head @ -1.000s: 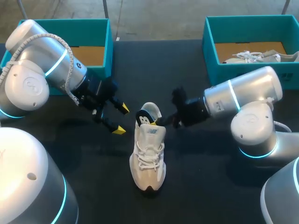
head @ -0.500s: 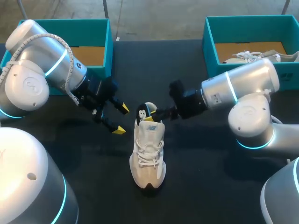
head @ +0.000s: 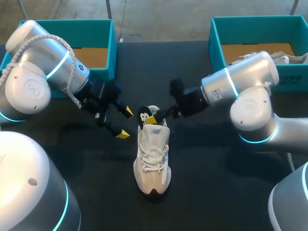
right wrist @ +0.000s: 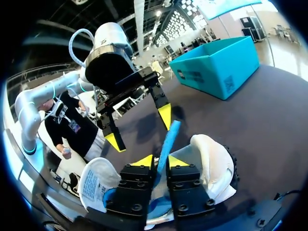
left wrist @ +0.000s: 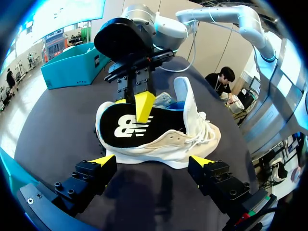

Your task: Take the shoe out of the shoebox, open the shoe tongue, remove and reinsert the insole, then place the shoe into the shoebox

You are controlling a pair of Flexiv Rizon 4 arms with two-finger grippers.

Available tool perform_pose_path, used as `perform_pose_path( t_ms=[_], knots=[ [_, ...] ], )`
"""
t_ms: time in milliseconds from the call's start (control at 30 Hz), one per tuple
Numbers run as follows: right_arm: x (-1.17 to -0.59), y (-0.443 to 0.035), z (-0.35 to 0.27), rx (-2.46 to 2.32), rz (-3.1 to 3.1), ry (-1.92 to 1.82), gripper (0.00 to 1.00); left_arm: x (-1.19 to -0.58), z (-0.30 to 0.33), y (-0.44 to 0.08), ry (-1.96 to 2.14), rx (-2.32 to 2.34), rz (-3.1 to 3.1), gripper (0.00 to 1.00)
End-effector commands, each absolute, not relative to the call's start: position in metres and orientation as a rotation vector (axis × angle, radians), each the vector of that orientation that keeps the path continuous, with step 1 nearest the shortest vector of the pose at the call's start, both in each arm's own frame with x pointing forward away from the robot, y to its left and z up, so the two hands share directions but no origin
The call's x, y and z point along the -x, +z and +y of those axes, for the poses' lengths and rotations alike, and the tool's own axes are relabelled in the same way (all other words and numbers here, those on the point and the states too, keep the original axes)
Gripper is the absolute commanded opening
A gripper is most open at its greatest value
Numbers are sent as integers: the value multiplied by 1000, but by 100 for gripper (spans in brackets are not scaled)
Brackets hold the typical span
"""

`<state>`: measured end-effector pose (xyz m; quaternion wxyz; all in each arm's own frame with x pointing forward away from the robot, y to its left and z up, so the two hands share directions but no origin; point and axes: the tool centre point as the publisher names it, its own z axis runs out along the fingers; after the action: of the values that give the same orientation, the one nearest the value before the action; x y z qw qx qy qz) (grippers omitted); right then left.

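A: We've almost got a grip! Our right fingers (head: 154, 117) are closing on the insole (left wrist: 126, 127), with one yellow tip flat on its black printed face.

B: And our right wrist view backs that up. The insole's blue edge stands up from between the two tips, with a gap beside it.

A: Where's the rest of it?

B: Its lower part sits down in the heel opening of the shoe (head: 153, 163), and the upper part sticks up above the collar.

A: The shoe itself is pale cream and stands on its sole in the middle of the counter (head: 216, 192). The laces face up, the toe points back toward us and the heel points away.

B: Over to our left fingers (head: 127, 111). They're spread wide and released, with nothing between them.

A: They hover near the shoe's heel on its left side, clear of it. From our left wrist view the shoe lies side-on just ahead of those two open tips.

B: Moving out to the far corners, the left shoebox (head: 103, 29) is teal. It sits behind our left arm, and its brown cardboard floor shows.

A: The right shoebox (head: 216, 45) is also teal, and it sits beyond our right arm. It holds a second shoe (head: 255, 58), pale like the first, lying inside.
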<state>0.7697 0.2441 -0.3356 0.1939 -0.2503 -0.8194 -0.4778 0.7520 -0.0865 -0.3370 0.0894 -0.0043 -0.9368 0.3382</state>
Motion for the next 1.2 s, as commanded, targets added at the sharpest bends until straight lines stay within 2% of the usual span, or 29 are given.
perform_pose_path(
  t_ms=[33, 400, 733, 767, 800, 833, 1033, 1200],
  knots=[
    [-759, -335, 239, 725, -2296, -1321, 0, -752, -87, -337, 1003, 13, -2788, 100],
    [-727, -353, 228, 803, -2244, -1274, 0, -752, -87, -337, 1003, 13, -2788, 100],
    [-729, -356, 228, 800, -2237, -1261, 0, -752, -87, -337, 1003, 13, -2788, 100],
    [-730, -354, 228, 795, -2246, -1267, 7, -752, -87, -337, 1003, 13, -2788, 100],
    [-732, -352, 228, 789, -2254, -1272, 20, -752, -87, -337, 1003, 13, -2788, 100],
    [-734, -349, 229, 784, -2262, -1275, 24, -752, -87, -337, 1003, 13, -2788, 100],
    [-744, -337, 228, 749, -2310, -1302, 41, -752, -87, -337, 1003, 13, -2788, 100],
    [-753, -330, 226, 738, -2326, -1315, 47, -752, -87, -337, 1003, 13, -2788, 100]
  ],
)
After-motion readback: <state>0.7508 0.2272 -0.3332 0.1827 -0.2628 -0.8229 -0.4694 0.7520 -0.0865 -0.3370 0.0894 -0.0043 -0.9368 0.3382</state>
